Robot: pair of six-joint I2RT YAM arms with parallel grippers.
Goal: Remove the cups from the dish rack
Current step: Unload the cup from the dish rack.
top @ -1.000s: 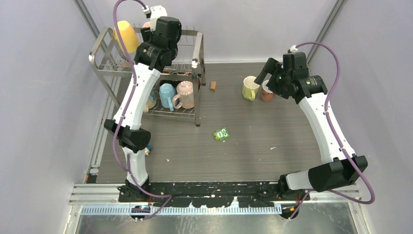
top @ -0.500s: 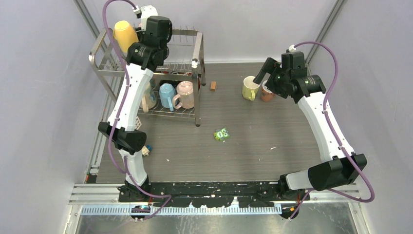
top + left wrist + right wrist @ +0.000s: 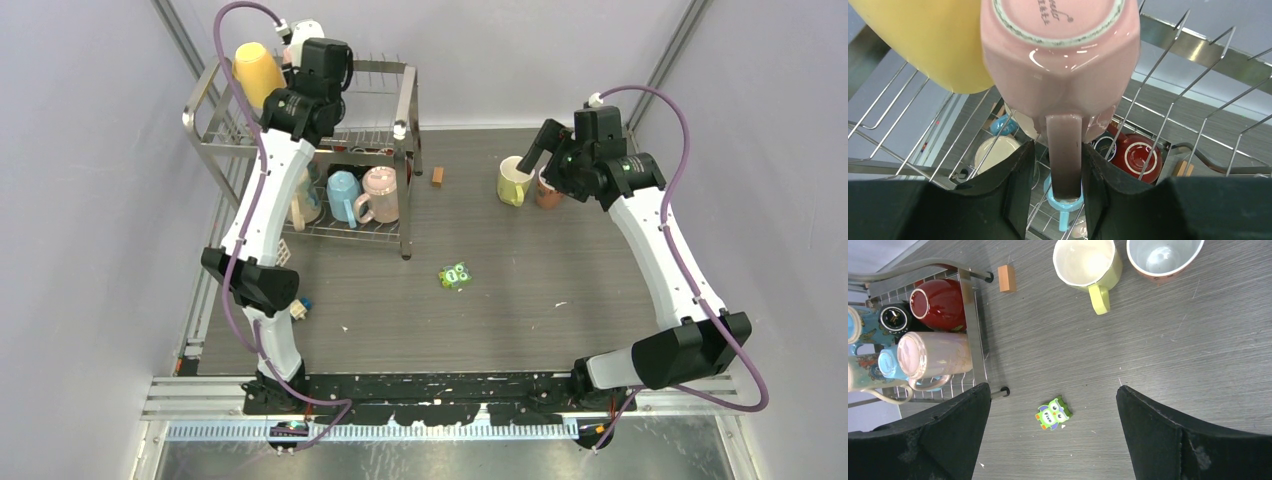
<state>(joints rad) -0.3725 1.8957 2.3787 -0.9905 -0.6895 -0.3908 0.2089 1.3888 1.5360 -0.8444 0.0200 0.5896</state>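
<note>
Pink mug (image 3: 1060,60) sits inverted on the rack's (image 3: 1198,48) upper tier beside one yellow mug (image 3: 933,45); left gripper (image 3: 1057,150) straddles its handle, whether pinching I cannot tell. Base script is unreadable. Two more, lime mug (image 3: 1088,262) and orange mug (image 3: 1163,255), stand upright on the table (image 3: 1173,350). Right gripper (image 3: 1052,390) gapes empty near them; one owl block (image 3: 1053,413) reads "five".

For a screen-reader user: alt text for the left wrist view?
The left end effector straddles the handle of an upside-down pink mug on the dish rack, a yellow mug beside it; a red mug shows below the wires.
</note>
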